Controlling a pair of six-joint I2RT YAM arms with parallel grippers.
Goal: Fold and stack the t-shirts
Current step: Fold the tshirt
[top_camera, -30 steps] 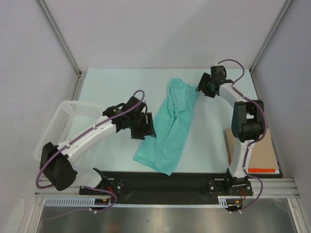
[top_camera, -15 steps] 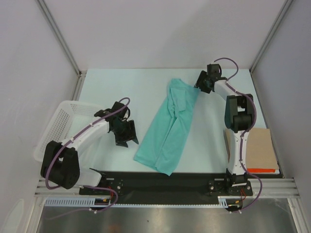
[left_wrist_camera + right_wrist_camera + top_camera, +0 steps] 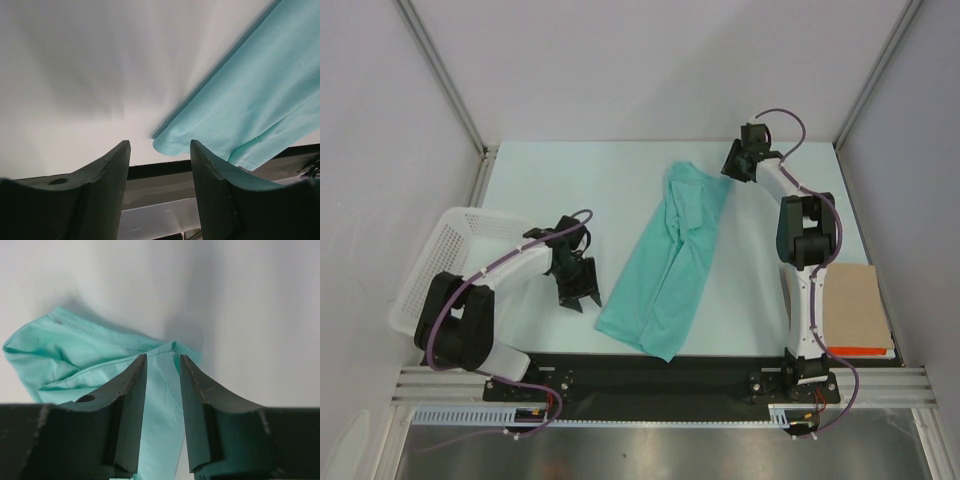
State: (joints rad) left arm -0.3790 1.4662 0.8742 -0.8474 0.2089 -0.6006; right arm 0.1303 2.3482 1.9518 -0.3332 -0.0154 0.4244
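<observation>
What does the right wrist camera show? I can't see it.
The right gripper, its two dark fingers narrowly apart, points at the corner of a crumpled teal t-shirt lying on a white table.

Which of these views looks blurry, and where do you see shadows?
Left wrist view: the table is smeared into soft streaks, but the t-shirt has a crisp edge with a dark shadow along it. Right wrist view: sharp, with a soft grey shadow on the table beyond the right gripper. Top external view: evenly lit and in focus.
</observation>
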